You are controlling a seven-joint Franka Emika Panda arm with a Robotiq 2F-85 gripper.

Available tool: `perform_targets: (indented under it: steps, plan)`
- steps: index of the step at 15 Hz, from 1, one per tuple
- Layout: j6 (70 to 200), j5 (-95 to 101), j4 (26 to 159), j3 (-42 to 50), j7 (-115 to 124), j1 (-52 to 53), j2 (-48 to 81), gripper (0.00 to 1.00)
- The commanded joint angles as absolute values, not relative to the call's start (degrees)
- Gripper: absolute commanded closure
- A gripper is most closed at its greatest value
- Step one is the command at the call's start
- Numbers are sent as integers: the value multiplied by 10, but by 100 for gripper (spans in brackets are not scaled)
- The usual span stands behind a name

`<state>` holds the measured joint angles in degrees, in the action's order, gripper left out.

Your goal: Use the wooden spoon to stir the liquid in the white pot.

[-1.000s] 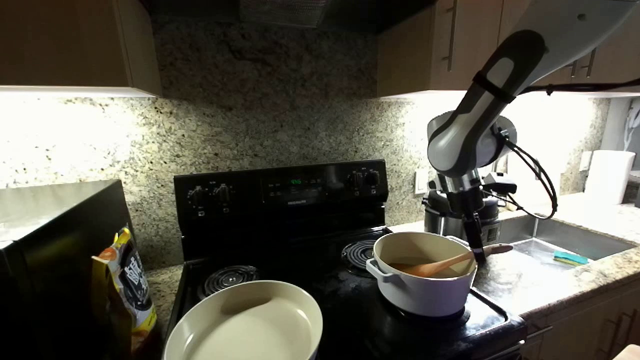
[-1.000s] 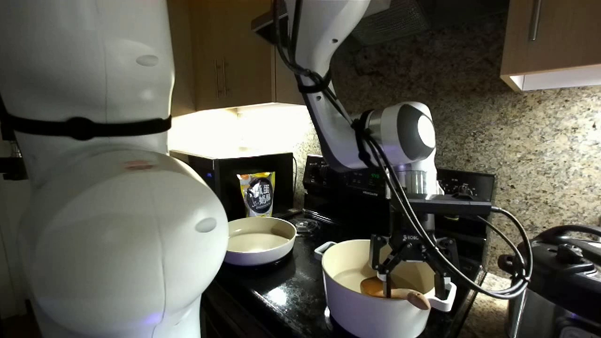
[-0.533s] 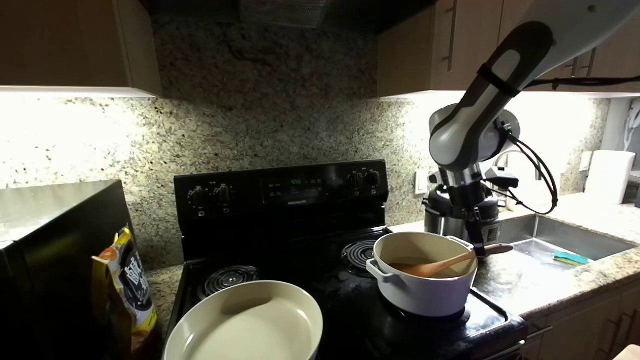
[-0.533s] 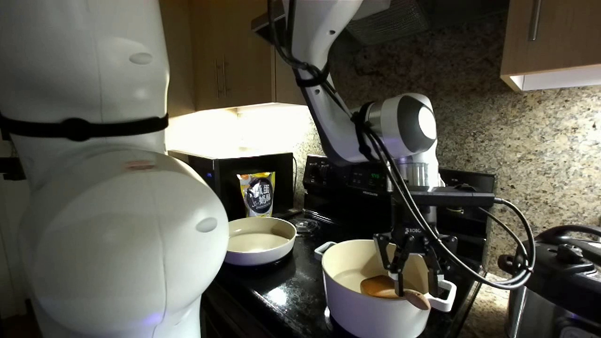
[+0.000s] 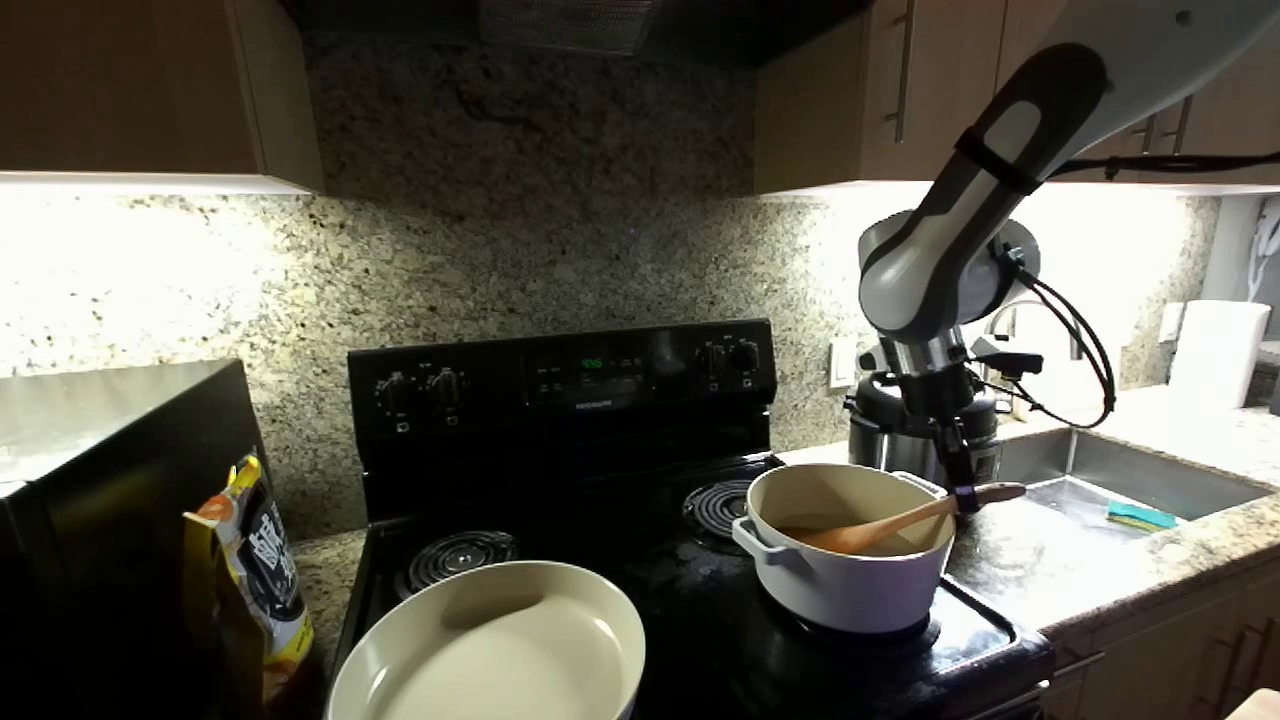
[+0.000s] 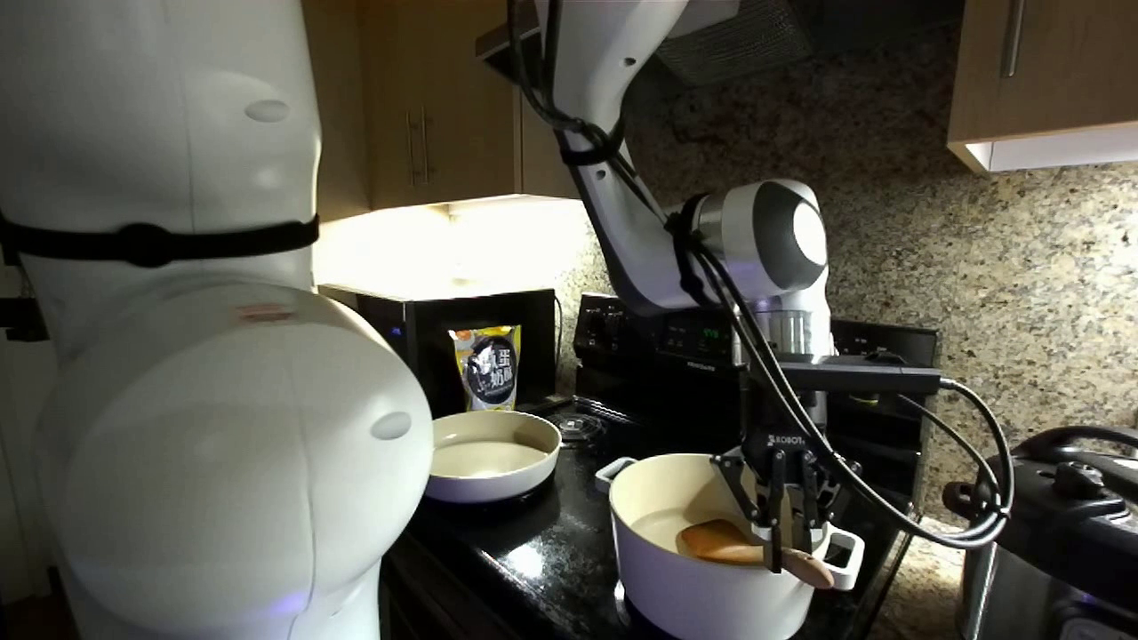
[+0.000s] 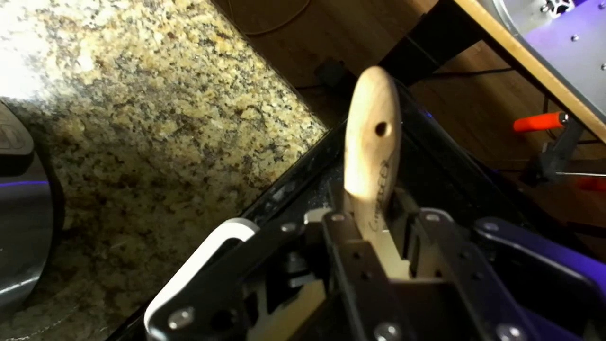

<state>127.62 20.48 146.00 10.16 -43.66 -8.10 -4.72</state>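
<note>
The white pot (image 5: 850,590) stands on a front burner of the stove, also seen in an exterior view (image 6: 702,591). Tan-brown liquid (image 5: 792,531) shows low inside it. The wooden spoon (image 5: 890,527) leans in the pot, bowl end down, its handle crossing the rim and sticking out. In an exterior view, my gripper (image 6: 794,547) reaches down at the rim beside a pot handle. Seen from the wrist, the gripper (image 7: 371,203) is shut on the spoon's handle (image 7: 371,142), one finger on each side. The spoon's bowl is out of the wrist view.
A wide shallow cream-white bowl (image 5: 500,650) sits on the stove. Behind the gripper is a black-and-steel cooker (image 6: 1058,533). A sink (image 5: 1180,475) with a sponge (image 5: 1140,516) lies to one side. A snack bag (image 6: 489,369) leans against a black appliance.
The jaws have come together from wide apart onto the spoon's handle. The gripper has shifted slightly toward the handle's end, and the spoon has moved a little with the grip.
</note>
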Motion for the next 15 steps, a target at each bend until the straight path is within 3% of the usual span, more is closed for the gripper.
perform_targets:
  steps: [1, 15]
  plan:
    - [1265, 228, 1479, 100, -445, -84, -76, 91]
    - [1033, 320, 1390, 37, -414, -33, -78, 91]
